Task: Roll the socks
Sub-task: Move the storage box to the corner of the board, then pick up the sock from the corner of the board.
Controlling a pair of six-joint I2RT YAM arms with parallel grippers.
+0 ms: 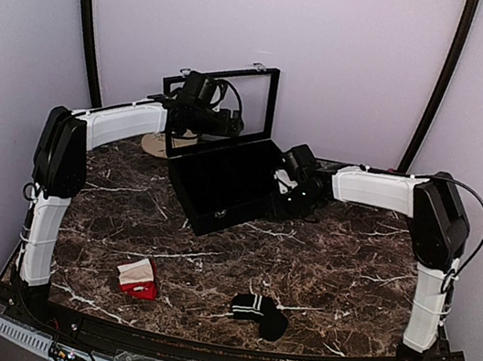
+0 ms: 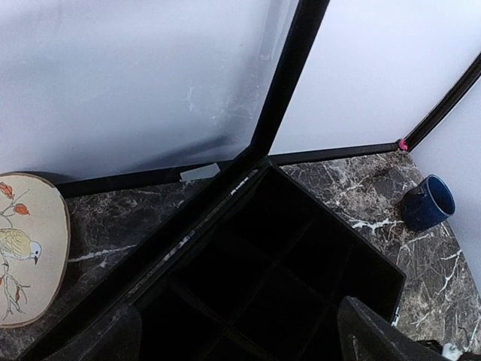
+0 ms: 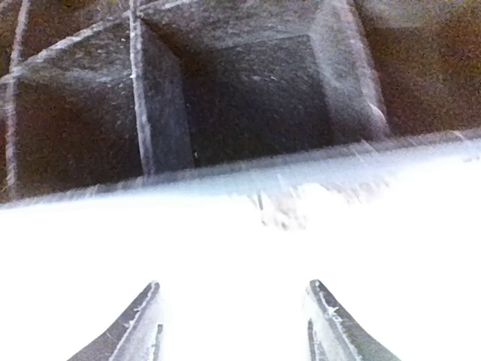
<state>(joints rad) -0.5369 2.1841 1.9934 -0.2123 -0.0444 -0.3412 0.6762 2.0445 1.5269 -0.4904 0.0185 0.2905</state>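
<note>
The red socks (image 1: 140,278) with a cream cuff lie folded on the marble table near the front left, far from both grippers. They show in neither wrist view. My left gripper (image 1: 230,126) hovers over the back of the open black case (image 1: 222,187). In the left wrist view it (image 2: 240,350) is open and empty above the case's dark compartments (image 2: 263,278). My right gripper (image 1: 280,185) is at the case's right side. In the right wrist view it (image 3: 233,331) is open and empty, with the compartments (image 3: 248,98) beyond a washed-out white band.
A black sock with white stripes (image 1: 258,311) lies near the front centre. The case's lid (image 1: 237,96) stands upright at the back. A round bird-print coaster (image 2: 22,248) sits left of the case and a blue mug (image 2: 427,201) to its right.
</note>
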